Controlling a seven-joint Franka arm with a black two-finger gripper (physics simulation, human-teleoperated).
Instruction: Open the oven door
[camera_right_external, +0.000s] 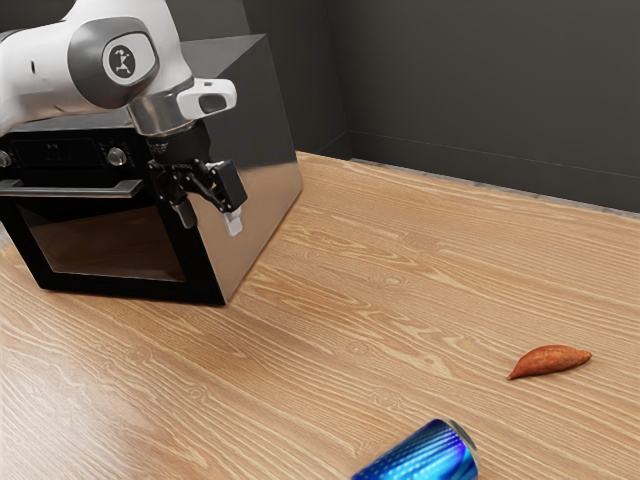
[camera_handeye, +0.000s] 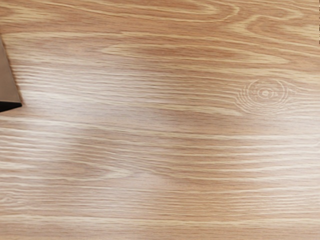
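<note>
My gripper hangs pointing down by the oven's right front corner in the exterior view, open, its two fingertips apart with nothing between them. The black oven stands at the exterior view's left. Its door is closed, with a dark glass window and a horizontal metal bar handle along the top. The handle's end is a short way to the exterior view's left of my gripper, apart from it. In the wrist view a corner of the oven shows at the edge, beside bare wood.
The wooden table stretches out from the oven. A blue can lies on its side near the exterior view's bottom edge, and an orange-brown sweet potato lies at the right. Dark walls stand behind.
</note>
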